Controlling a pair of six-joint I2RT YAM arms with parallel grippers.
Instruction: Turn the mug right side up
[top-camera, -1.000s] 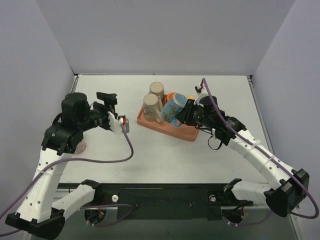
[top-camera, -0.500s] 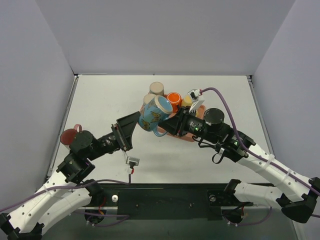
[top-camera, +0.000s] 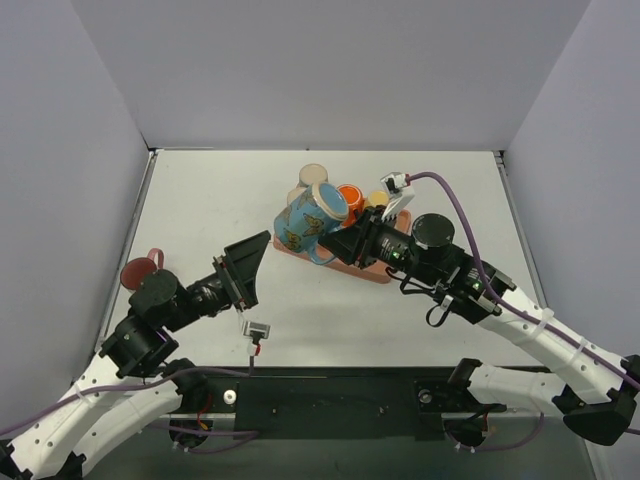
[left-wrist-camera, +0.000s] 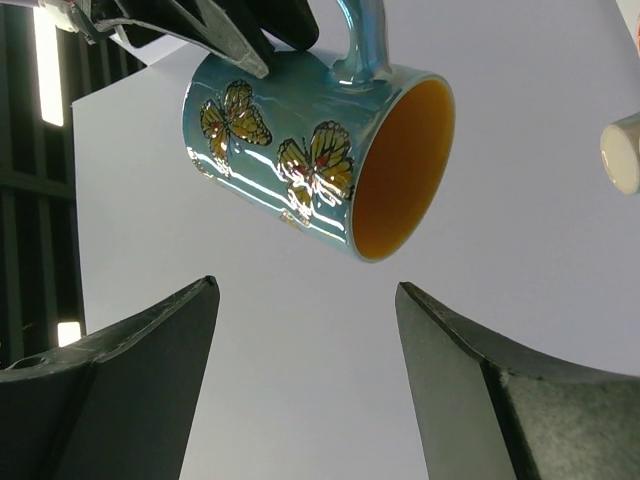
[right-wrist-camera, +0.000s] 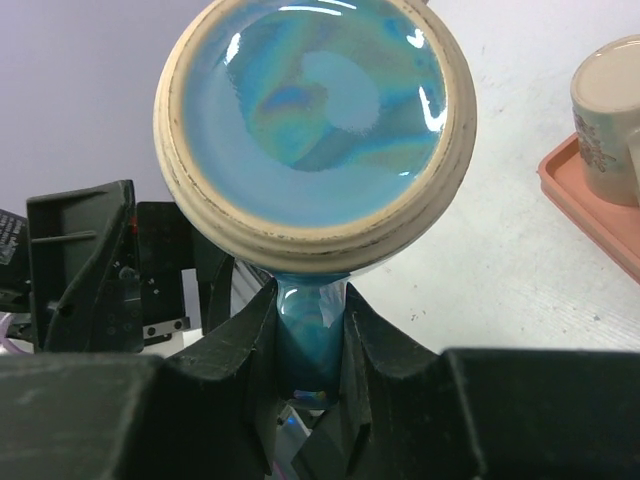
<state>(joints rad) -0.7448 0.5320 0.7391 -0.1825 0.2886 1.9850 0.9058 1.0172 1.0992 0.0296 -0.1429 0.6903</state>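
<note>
at the left edge of the white table (top-camera: 200, 200), close to the left wall, a dark red cup (top-camera: 134, 272) with a pinkish handle stands beside the left arm. the left gripper (top-camera: 257, 270) points across the table toward the right, its jaws spread wide apart with nothing between them. in its wrist view the two black fingers (left-wrist-camera: 150, 345) frame the mug from below without touching it. a small grey connector (top-camera: 257, 329) on a cable shows just nearer than that gripper. to the right, held up in the air, is the blue mug (top-camera: 310, 218), glazed with yellow butterflies and yellow-orange inside. it is tilted, neither upright nor fully upside down: its cream-ringed base is turned up and toward the far right, and its open mouth faces down toward the near left, toward the left gripper. from above it overlaps the left end of a salmon tray (top-camera: 375, 270) that lies on the table. the right gripper (top-camera: 337, 243) comes in from the right and its jaws are clamped tight on the mug's blue handle. its wrist view looks straight at the mug's round base (right-wrist-camera: 315, 130) with the handle pinched between the black fingers (right-wrist-camera: 250, 330). on the tray, beyond the mug, stand two beige cups (top-camera: 313, 176), partly hidden, and to their right an orange cup (top-camera: 349, 196) with something pale yellow next to it, too small to tell.
</note>
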